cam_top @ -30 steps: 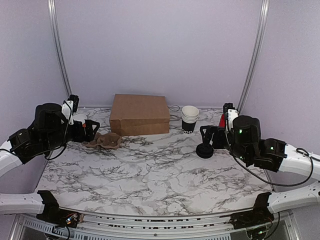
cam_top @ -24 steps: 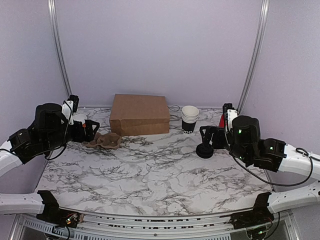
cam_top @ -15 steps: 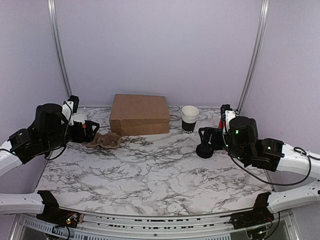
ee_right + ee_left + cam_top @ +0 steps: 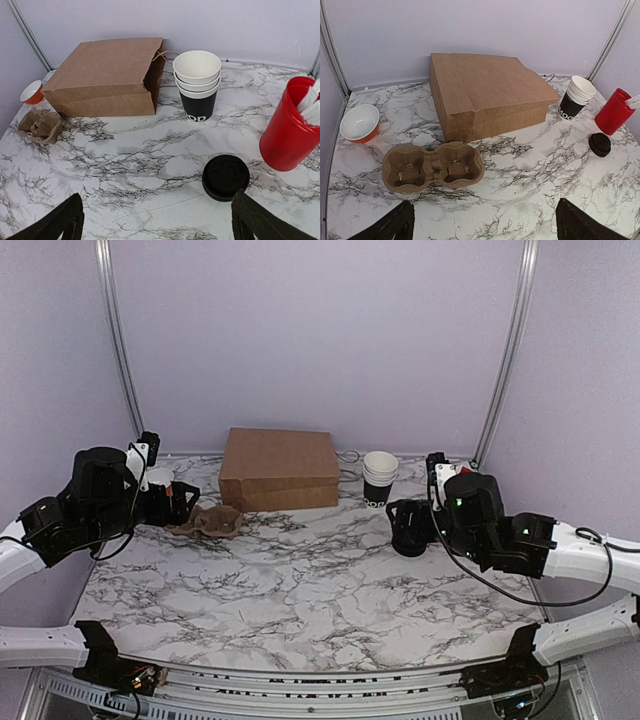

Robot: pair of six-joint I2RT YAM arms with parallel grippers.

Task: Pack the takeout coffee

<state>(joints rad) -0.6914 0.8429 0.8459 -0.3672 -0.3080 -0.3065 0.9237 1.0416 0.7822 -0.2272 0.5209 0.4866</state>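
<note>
The takeout coffee as a single lidded cup is out of view. A round black plastic lid [image 4: 225, 177] lies flat on the marble at the right, also seen as the lid [image 4: 600, 144] and the lid [image 4: 408, 543]. My right gripper [image 4: 157, 220] is open and empty; its right finger hangs just short of the lid. From above, the right gripper [image 4: 405, 520] stands over the lid and partly hides it. At the far left, my left gripper [image 4: 485, 222] is open and empty, a little short of a brown two-cup carrier [image 4: 432, 166]. The top view shows the left gripper [image 4: 185, 502] beside that carrier [image 4: 210, 522].
A brown paper bag [image 4: 279, 469] lies on its side at the back centre, mouth towards the right. A stack of white-rimmed black cups [image 4: 197, 85] stands right of it. A red cylinder of white sticks [image 4: 287, 127] stands by the lid. A red bowl [image 4: 360, 123] sits far left.
My right arm has swung left and forward, so its gripper now stands over the lid. The left arm and all objects have stayed put.
</note>
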